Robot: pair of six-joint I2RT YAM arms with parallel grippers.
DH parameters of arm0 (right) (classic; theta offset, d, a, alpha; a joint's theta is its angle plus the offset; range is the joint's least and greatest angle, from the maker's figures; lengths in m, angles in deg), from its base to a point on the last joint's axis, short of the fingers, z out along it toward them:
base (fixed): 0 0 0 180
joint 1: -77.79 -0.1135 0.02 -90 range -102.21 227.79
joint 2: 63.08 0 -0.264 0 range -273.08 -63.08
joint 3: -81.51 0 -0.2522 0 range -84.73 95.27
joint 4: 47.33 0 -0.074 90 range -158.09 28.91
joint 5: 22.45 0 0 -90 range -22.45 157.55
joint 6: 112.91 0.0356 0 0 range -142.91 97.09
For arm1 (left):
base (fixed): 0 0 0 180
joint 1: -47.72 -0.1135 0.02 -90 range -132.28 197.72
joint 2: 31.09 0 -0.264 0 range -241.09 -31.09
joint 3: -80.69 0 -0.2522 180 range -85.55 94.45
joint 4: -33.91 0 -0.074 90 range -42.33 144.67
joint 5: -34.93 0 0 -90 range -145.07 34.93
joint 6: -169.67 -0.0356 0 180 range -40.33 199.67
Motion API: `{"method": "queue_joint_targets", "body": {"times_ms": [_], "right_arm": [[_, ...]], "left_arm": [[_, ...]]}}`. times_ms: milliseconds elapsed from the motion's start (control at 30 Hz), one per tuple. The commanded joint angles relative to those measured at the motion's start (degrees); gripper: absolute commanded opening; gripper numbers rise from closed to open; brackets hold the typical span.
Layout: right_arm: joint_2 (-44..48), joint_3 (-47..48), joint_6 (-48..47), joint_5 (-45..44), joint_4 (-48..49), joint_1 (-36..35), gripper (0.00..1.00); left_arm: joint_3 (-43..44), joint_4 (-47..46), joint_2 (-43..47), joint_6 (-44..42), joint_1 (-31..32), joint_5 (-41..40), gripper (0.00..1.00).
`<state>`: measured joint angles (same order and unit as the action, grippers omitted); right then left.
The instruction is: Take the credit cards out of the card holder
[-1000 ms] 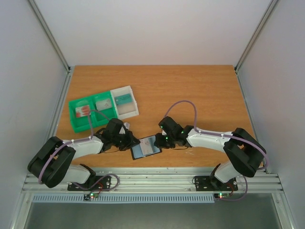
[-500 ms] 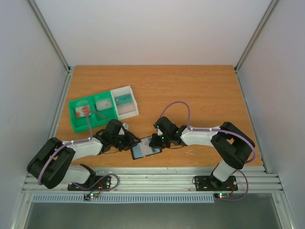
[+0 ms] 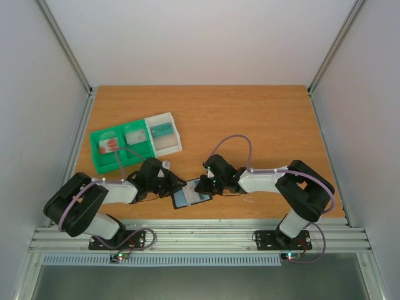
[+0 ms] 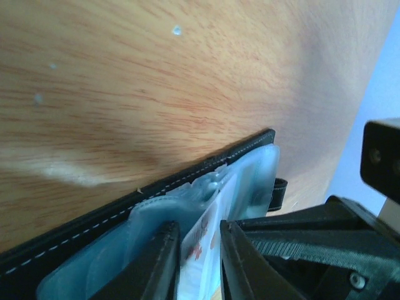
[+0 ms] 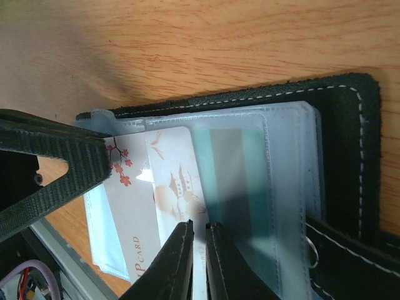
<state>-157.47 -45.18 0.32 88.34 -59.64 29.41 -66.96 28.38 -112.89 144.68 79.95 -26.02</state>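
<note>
While card holder (image 3: 189, 195) lies open | long axis left-right | snap tab (image 4: 279, 189) rightward

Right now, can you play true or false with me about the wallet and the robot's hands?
1. The card holder lies open on the table. True.
2. The green tray is empty. False: the green tray holds a red-blotched card.
3. A card with red flowers shows inside the card holder. True.
4. The card holder sits by the table's far edge. False: it lies near the front edge, between the left end effector and the right end effector.
</note>
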Motion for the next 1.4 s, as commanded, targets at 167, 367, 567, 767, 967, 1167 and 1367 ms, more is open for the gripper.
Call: {"method": "queue_joint_targets", "body": {"times_ms": [167, 367, 567, 767, 967, 1167, 1367], "right_arm": [[-0.98, -2.67, 0.86, -3.42, -2.58, -0.4, 0.09], [-1.04, -2.38, 0.71, -3.91, -2.76, -0.4, 0.09], [-0.82, -2.21, 0.46, -3.75, -2.85, -0.39, 0.1], [4.37, 1.67, -6.7, -4.02, -8.08, -0.31, 0.1], [17.27, 5.42, -17.96, -2.17, -18.81, -0.14, 0.13], [25.32, 11.09, -28.74, 8.62, -28.95, -0.05, 0.23], [29.88, 15.74, -32.41, 15.29, -34.76, -0.05, 0.41]], "left_arm": [[-0.37, -0.01, 0.24, 0.05, 0.47, -2.97, 0.01], [2.56, 15.36, 9.81, -5.16, 0.29, -7.98, 0.0], [6.87, 30.04, 19.02, -10.6, -0.11, -11.93, 0.0], [11.72, 40.03, 23.69, -15.74, -0.23, -11.08, 0.01], [18.03, 46.79, 25.92, -23.04, -0.31, -1.29, 0.0], [21.35, 46.87, 29.88, -26.47, -0.24, 10.03, 0.01], [22.91, 46.98, 32.42, -28.99, -0.1, 18.93, 0.0]]}}
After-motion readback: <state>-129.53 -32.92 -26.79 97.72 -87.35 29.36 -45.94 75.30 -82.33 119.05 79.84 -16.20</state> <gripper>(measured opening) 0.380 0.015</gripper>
